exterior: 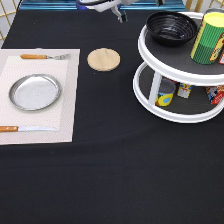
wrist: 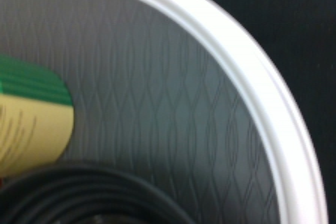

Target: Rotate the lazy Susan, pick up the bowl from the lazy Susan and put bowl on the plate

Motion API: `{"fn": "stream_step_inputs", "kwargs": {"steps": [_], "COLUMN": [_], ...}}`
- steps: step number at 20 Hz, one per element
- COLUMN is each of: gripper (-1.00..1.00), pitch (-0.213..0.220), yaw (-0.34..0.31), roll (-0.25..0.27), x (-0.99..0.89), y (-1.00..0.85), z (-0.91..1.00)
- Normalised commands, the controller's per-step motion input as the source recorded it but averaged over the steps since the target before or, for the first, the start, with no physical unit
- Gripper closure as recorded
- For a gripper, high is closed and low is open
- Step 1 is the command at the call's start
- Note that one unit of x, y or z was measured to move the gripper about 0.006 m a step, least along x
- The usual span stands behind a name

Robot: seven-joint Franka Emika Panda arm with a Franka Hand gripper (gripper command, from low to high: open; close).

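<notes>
Where the exterior view's top edge cuts the arm off, only the tip of the gripper (exterior: 119, 14) shows, hanging in the air above the black counter (exterior: 115, 175). It is released, and nothing is seen in its hold. The bowl (exterior: 171, 27) is the nearest thing to the gripper, just toward the exterior view's right of it, sitting upright on the upper tier of the lazy Susan (exterior: 150, 56) beside a yellow and green canister (exterior: 210, 37). A tan coaster (exterior: 103, 59) lies below the gripper on the counter. Well off toward the exterior view's left and bottom, the plate (exterior: 35, 92) rests bare on a pale placemat (exterior: 65, 100), between a fork (exterior: 44, 56) and a knife (exterior: 25, 129).

From the wrist view, the lazy Susan's white rim (wrist: 255, 75) curves around its grey tray surface, with the canister (wrist: 30, 125) at one side and the bowl's dark edge (wrist: 90, 190) close by.
</notes>
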Motion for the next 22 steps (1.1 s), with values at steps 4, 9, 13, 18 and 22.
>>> {"fn": "stream_step_inputs", "kwargs": {"steps": [4,9,13,18,22], "gripper": [-1.0,-1.0,-1.0,-1.0,-1.0], "pitch": [-0.09,-0.075,-0.062,-0.028,0.0], "yaw": [-0.059,-0.077,-0.083,-0.049,-0.009], "roll": [-0.128,-0.162,-0.15,-0.088,-0.003], "x": [-0.64,-0.38,-0.21,-0.15,-0.03], "y": [0.37,0.55,0.45,0.05,-0.2], "z": [-0.38,-0.17,-0.1,-0.16,-0.09]}}
